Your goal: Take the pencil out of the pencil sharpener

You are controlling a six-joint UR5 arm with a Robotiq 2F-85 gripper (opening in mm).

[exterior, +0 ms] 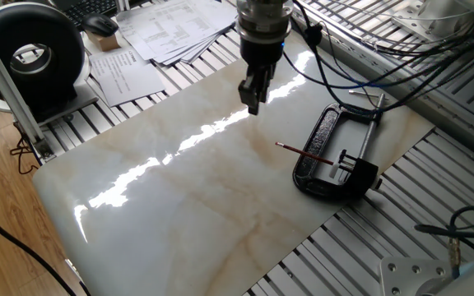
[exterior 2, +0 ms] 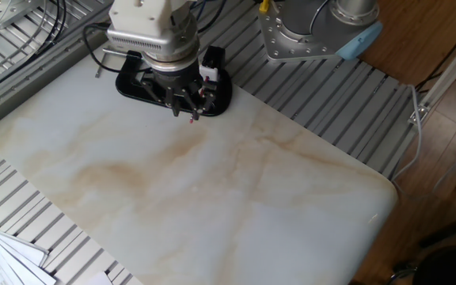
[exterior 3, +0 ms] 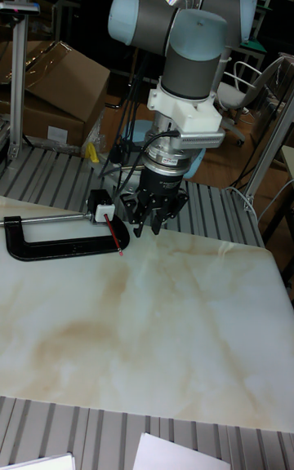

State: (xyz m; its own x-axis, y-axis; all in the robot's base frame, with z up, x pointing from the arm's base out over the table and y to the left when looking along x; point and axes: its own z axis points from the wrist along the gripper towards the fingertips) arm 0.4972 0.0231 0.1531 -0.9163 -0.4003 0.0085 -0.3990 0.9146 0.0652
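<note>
A thin dark-red pencil [exterior: 303,154] lies across the open mouth of a black C-clamp [exterior: 326,131], its pale tip pointing away from the clamp. Its other end sits in the small white pencil sharpener [exterior: 344,170], which sits on a black mount. My gripper [exterior: 253,105] hangs above the marble slab, up and left of the pencil tip. In the tall fixed view the gripper [exterior 3: 145,229] is just right of the pencil [exterior 3: 113,235]. Its fingers are a little apart with nothing between them. In the other fixed view the gripper [exterior 2: 182,111] hides most of the pencil.
The C-clamp [exterior 3: 57,246] lies flat at the slab's edge with its steel screw [exterior: 367,96] sticking out. Loose papers [exterior: 163,29] and a black round device [exterior: 31,53] sit beyond the slab. Cables [exterior: 360,57] hang near the arm. The robot's base [exterior 2: 315,32] stands behind the clamp.
</note>
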